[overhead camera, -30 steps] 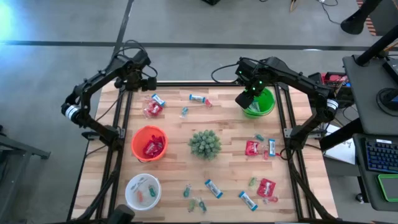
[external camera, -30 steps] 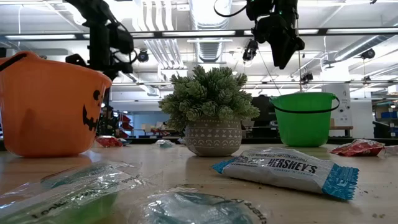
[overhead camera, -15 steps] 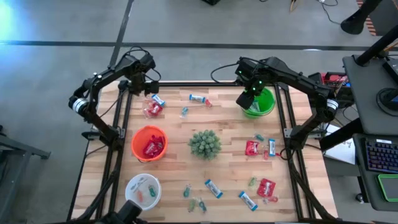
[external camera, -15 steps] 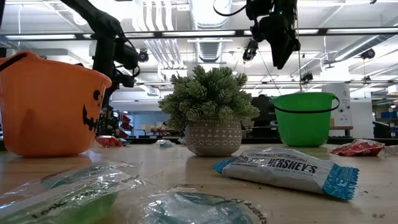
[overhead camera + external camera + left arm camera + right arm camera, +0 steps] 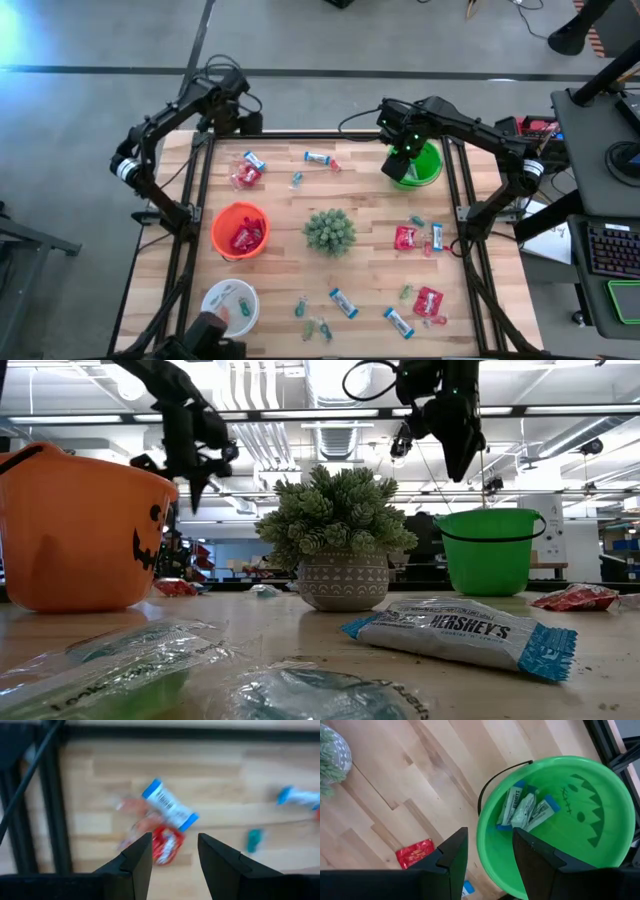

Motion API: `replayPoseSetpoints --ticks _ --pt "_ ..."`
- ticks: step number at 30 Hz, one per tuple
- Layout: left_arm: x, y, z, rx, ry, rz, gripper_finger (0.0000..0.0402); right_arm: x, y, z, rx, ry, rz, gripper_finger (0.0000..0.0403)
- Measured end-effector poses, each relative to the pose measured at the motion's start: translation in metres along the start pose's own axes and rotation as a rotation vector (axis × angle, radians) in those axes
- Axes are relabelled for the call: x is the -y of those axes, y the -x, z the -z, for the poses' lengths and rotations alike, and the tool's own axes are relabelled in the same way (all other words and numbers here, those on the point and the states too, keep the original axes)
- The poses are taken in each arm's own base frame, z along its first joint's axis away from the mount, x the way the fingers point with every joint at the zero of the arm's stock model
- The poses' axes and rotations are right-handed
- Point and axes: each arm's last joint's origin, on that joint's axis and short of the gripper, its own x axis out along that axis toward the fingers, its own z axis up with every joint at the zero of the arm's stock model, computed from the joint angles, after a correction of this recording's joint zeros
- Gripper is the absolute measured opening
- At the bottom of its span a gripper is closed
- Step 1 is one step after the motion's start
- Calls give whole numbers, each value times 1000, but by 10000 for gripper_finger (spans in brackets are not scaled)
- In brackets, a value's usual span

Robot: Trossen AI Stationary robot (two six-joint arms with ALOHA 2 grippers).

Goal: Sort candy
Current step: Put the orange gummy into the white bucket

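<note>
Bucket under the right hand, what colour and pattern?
Bright green bucket with a darker green jack-o'-lantern face inside, black wire handle; clearest in the right wrist view.

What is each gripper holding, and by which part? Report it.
Nothing. The left gripper is open and empty above the candy; the right gripper, open, hangs over the green bucket.

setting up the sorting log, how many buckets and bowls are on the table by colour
orange bucket: 1
green bucket: 1
white bowl: 1
total: 3
</note>
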Motion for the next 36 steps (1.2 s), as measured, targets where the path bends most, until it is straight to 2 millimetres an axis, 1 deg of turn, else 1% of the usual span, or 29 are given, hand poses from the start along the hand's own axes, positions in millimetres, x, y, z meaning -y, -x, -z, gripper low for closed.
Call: replayPoseSetpoints --ticks 4,9,14,18,21,26,32,36 --pt "7 9 -19 55 -24 22 139 0 0 0 -1 0 0 146" --pt "16 12 -37 37 -99 -23 139 0 0 1 -7 -12 0 146" --pt "16 2 -51 -60 -158 -215 139 0 0 2 -17 -21 0 146" --pt "16 -12 -59 -158 -214 -278 139 0 0 2 -20 -39 1 146" --pt "17 -19 -62 -185 -267 -281 139 0 1 3 -26 -39 1 146" --pt "13 -23 -62 -216 -357 -279 139 0 3 5 -23 -39 1 146" --pt "10 -10 -59 -197 -416 -260 139 0 3 5 -21 -66 1 146" --pt "2 -9 -53 -218 -419 -258 139 0 4 6 -19 -78 1 146"
